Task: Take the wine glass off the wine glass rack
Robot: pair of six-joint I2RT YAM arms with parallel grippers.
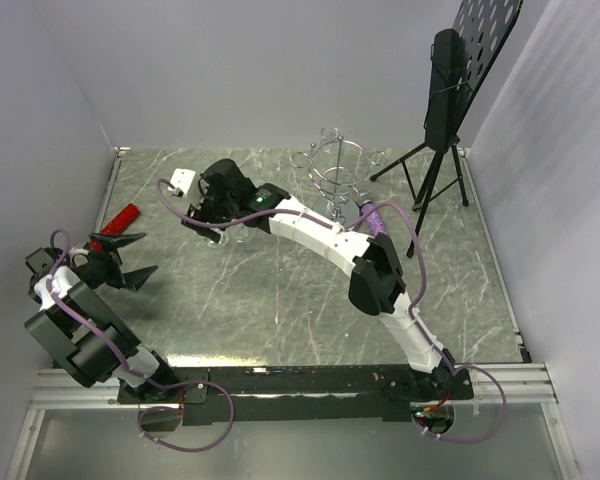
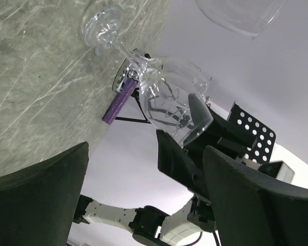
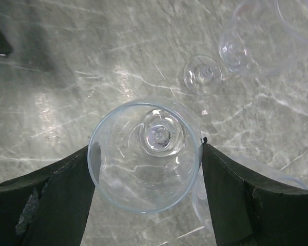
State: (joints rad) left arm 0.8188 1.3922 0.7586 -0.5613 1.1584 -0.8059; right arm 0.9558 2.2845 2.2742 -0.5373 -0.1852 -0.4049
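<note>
The wine glass (image 3: 146,154) is seen from above in the right wrist view, its bowl between my right gripper's (image 3: 148,169) two fingers, which press on its rim on both sides. In the left wrist view the same glass (image 2: 172,95) has its foot down at the table. My right gripper (image 1: 218,220) is at the table's left middle, well away from the wine glass rack (image 1: 335,172), a chrome wire stand at the back centre. My left gripper (image 1: 143,254) is open and empty at the left; its dark fingers (image 2: 41,200) frame the view.
Other clear glasses stand near the held one (image 3: 203,74) (image 3: 241,48). A purple tube (image 1: 374,215) lies by the rack. A red object (image 1: 121,219) is at the left back. A black tripod stand (image 1: 440,150) is at the back right.
</note>
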